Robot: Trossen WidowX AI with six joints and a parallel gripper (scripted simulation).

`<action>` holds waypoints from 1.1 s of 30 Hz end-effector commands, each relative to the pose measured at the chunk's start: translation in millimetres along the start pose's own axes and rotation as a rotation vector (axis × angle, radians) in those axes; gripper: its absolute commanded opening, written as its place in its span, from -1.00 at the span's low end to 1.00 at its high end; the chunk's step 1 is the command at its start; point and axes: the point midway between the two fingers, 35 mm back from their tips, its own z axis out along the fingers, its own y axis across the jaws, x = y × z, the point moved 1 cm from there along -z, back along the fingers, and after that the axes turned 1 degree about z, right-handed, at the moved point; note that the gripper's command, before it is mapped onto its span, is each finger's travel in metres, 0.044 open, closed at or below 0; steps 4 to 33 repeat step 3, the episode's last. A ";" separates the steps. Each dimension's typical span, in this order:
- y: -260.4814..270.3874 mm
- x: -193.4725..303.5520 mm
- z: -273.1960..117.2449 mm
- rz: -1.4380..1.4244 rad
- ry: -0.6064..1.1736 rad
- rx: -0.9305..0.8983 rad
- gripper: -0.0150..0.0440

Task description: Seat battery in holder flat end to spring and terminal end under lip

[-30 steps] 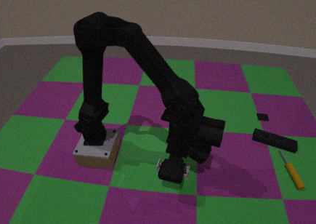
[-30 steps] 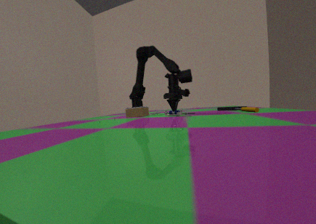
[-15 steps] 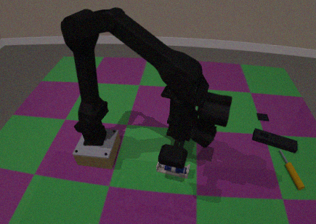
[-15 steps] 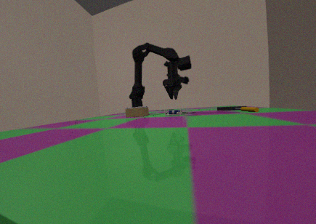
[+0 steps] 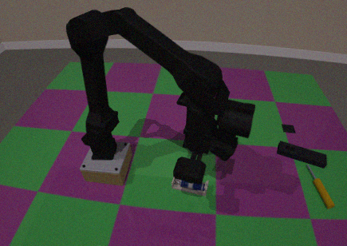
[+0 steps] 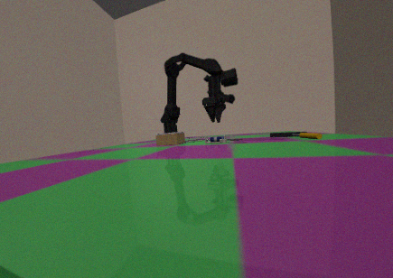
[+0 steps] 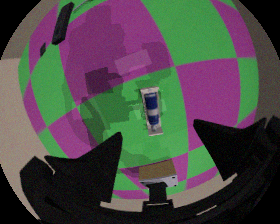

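Gripper (image 5: 190, 176) (image 6: 216, 121) (image 7: 159, 129) is wide open, nothing between the fingers, up above the holder and well apart from it. Blue-and-white battery (image 5: 191, 186) (image 6: 216, 139) (image 7: 152, 108) lies lengthwise in the pale holder (image 5: 205, 192) (image 7: 155, 132), which sits on a green square of the checkered mat (image 5: 156, 200) (image 6: 87, 217) (image 7: 206, 90). In wrist view, battery shows ahead of the fingertips, lengthwise between the two finger lines, not touching either. Can't tell if the terminal end is fully under the lip.
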 end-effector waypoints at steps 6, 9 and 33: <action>-0.1 0.1 -0.6 -0.003 0.000 0.000 1.00; -0.1 0.1 -0.6 -0.003 0.000 0.000 1.00; -0.1 0.1 -0.6 -0.003 0.000 0.000 1.00</action>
